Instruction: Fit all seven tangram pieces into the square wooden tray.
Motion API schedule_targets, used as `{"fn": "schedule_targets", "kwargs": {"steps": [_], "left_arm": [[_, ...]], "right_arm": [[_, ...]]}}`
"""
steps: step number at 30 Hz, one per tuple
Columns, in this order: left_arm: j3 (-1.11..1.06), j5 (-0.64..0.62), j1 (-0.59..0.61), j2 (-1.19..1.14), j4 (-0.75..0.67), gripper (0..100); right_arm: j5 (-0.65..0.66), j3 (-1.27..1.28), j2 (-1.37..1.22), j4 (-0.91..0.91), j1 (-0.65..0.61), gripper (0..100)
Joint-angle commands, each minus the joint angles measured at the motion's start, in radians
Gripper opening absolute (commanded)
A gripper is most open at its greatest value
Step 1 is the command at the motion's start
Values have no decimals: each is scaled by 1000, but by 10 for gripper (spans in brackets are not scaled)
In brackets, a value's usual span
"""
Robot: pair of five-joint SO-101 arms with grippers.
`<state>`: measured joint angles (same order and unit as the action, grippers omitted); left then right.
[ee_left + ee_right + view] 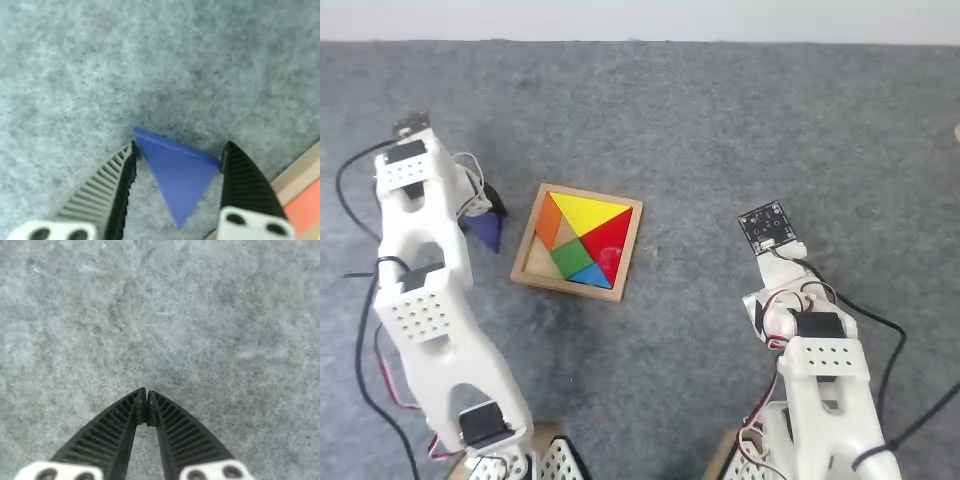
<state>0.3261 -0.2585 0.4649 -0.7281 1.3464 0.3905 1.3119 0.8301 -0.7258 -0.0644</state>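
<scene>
The square wooden tray (632,252) lies left of the mat's centre, holding yellow, orange, red, green and light blue pieces with a pale patch at its near left. A dark blue triangle (485,232) rests on the grey felt just left of the tray. My left gripper (177,145) reaches down over it, one fingertip (129,155) at each side of the blue triangle (180,175), open around it. The tray's corner (300,175) shows beside it. My right gripper (146,407) is shut with nothing in it over bare felt; the right arm (820,350) stands well right of the tray.
Grey felt (720,120) covers the whole table, with open room behind and to the right of the tray. Cables trail from both arm bases at the near edge.
</scene>
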Motion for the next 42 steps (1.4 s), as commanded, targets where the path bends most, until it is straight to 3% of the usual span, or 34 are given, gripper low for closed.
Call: {"fn": "schedule_targets", "kwargs": {"steps": [1,8,16,26,35,42], "left_arm": [[35,-64,3,12,17,265],[81,-104,-81,-3,192,265],[246,-433,-46,-115,258,261],[538,-580,-17,-290,408,261],[641,-588,95,-311,407,261],[638,-517,49,-310,408,261]], "right_arm": [[8,-5,30,15,-7,8],[8,-5,30,15,-7,8],[8,-5,30,15,-5,8],[8,-5,30,15,-5,8],[8,-5,30,15,-8,8],[8,-5,30,15,-8,8]]}}
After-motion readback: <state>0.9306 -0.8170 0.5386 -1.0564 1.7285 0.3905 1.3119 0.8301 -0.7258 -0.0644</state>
